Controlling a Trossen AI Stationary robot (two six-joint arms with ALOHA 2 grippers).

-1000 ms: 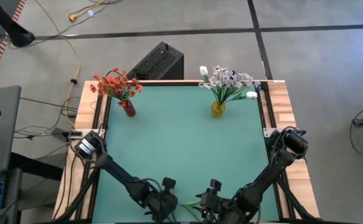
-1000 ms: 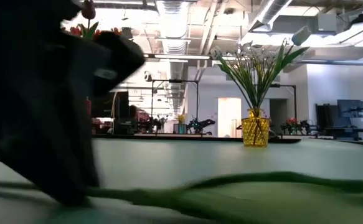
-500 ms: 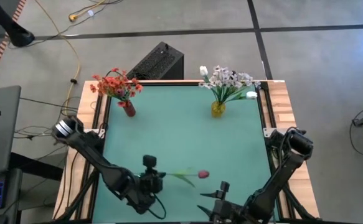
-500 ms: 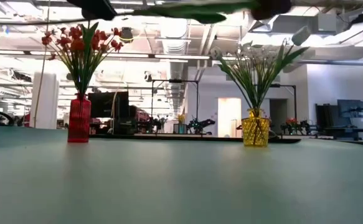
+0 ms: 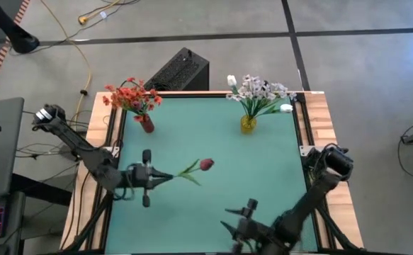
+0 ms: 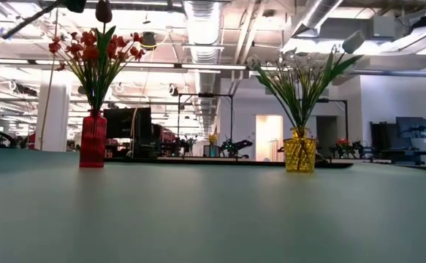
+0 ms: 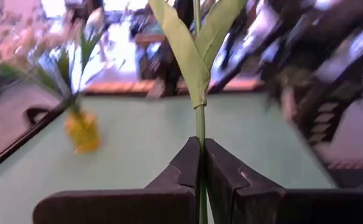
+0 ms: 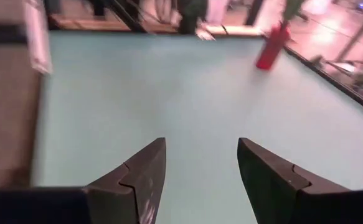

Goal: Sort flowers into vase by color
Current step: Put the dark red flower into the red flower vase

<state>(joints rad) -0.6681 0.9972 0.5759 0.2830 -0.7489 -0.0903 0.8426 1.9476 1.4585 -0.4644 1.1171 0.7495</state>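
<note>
While the left gripper (image 5: 149, 178) hangs over the left side of the green table (image 5: 263, 170), its jaws are clamped tight on the green stem of a dark pink bud flower (image 5: 205, 164). That stem runs almost level, out from the fingertips toward the table's middle, with the bud at the far end and a pair of leaves partway along. What matters next, to my eye, is the red vase (image 5: 146, 125) of orange-red blossoms (image 5: 132, 95): it stands at the far left corner, well apart from the flower and off to the side of the stem's line, so the stem would need tipping upright and swinging that way. Over at the far right stands the yellow vase (image 5: 247, 124) holding the white blossoms (image 5: 258, 90). Down at the near edge the right gripper (image 5: 243, 225) is moving above the table, jaws apart and holding nothing.
</note>
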